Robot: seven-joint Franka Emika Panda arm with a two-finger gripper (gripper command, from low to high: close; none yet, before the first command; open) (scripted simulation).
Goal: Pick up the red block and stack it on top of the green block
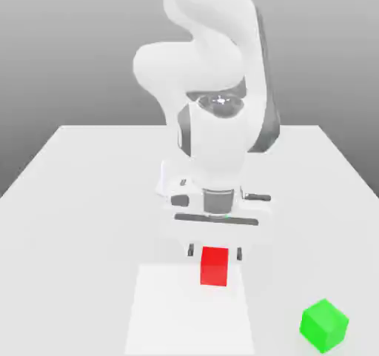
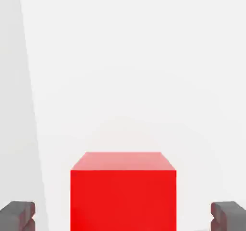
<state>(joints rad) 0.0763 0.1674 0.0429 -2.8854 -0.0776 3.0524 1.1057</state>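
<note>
The red block [image 1: 215, 266] rests on the white table, near the middle front in the exterior view. My gripper [image 1: 215, 252] hangs straight over it, open, with one dark fingertip on each side of the cube and a gap between each and its faces. In the hand view the red block [image 2: 123, 191] sits between the two grey fingertips [image 2: 18, 215], neither of them touching it. The green block [image 1: 324, 324] stands on the table toward the exterior view's right, nearer the front edge, well apart from the red one.
The white table [image 1: 81, 192] stretches wide around both cubes. A brighter rectangular patch [image 1: 185, 310] lies on its surface under and in front of the red block. The arm's white body [image 1: 211, 66] rises behind the gripper.
</note>
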